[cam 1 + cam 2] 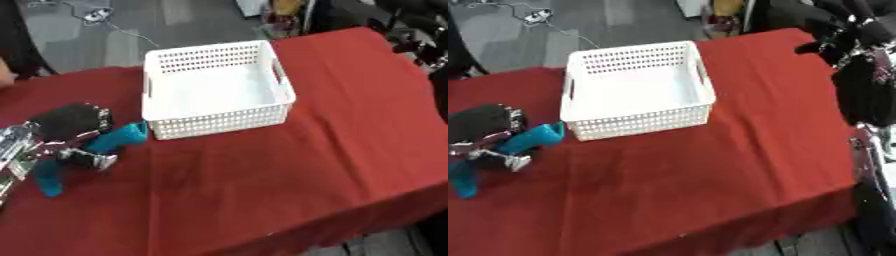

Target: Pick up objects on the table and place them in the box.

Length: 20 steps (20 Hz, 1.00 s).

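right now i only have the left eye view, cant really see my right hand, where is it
observer: In the right eye view the right hand is raised by the far right corner of the table, with its arm running down that view's right edge.
operator: ok, left hand is on the teal object, is the right one in the way of the box
observer: No. The right hand is well apart from the white box, with a stretch of red cloth between them.
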{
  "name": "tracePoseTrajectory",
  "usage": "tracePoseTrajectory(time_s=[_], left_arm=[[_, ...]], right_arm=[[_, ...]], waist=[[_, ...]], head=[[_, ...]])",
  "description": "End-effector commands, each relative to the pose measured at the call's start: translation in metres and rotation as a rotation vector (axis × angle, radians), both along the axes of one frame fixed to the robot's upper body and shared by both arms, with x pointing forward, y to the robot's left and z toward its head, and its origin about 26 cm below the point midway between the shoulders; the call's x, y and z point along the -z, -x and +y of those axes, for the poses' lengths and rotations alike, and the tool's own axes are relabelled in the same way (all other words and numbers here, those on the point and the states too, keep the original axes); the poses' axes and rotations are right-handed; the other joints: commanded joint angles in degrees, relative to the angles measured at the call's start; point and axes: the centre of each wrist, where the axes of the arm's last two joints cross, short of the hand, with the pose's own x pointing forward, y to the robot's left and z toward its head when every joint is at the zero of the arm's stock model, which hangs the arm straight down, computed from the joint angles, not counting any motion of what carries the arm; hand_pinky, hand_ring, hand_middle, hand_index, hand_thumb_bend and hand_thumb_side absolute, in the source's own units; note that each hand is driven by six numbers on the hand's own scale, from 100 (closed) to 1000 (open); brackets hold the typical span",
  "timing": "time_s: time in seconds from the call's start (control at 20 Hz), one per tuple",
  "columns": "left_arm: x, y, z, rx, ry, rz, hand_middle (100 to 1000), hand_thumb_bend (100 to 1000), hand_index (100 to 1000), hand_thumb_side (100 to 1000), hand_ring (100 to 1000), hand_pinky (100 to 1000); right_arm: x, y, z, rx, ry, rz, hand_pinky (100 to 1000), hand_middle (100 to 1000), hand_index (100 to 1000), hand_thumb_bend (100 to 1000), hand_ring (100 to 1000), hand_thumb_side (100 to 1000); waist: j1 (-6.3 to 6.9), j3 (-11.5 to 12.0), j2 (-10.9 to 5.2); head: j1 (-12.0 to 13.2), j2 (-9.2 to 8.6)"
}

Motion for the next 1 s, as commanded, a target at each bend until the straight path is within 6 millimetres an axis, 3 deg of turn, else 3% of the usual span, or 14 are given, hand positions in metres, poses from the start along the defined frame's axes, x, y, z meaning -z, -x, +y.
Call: tracePoseTrajectory(time_s=[0.05, 0.35, 0.55, 0.8, 1.0], left_arm=[[-0.032, 0.007, 0.018, -0.070, -0.004, 0.023, 100, 100, 100, 409, 100, 100], [-0.054, 0.022, 0.022, -0.111, 0.015, 0.111, 100, 100, 101, 401, 100, 100], [-0.081, 0.025, 0.019, -0.109, -0.015, 0.086, 100, 100, 101, 401, 100, 100], [-0.116, 0.019, 0.007, -0.109, -0.039, -0.054, 100, 100, 101, 260, 100, 100], [-0.136, 0.013, -0.004, -0.094, -0.047, -0.145, 100, 100, 101, 204, 100, 100]], right_arm=[[-0.008, 0.002, -0.004, 0.012, 0.020, -0.023, 678, 913, 1000, 100, 861, 1000], [-0.006, 0.002, -0.006, 0.021, 0.023, -0.014, 676, 913, 1000, 100, 860, 1000], [-0.004, 0.003, -0.007, 0.022, 0.027, -0.008, 676, 913, 1000, 100, 860, 1000], [-0.002, 0.003, -0.007, 0.022, 0.029, -0.001, 675, 913, 1000, 100, 859, 1000], [-0.001, 0.003, -0.007, 0.023, 0.026, 0.003, 674, 912, 1000, 100, 859, 1000]], waist=[[0.03, 0.2, -0.77], [0.16, 0.3, -0.95], [0.24, 0.5, -1.22], [0.17, 0.6, -1.47], [0.20, 0.6, -1.58]], head=[[-1.1, -0.07], [-1.0, -0.07], [-1.1, -0.07], [-1.1, -0.07], [-1.2, -0.07]])
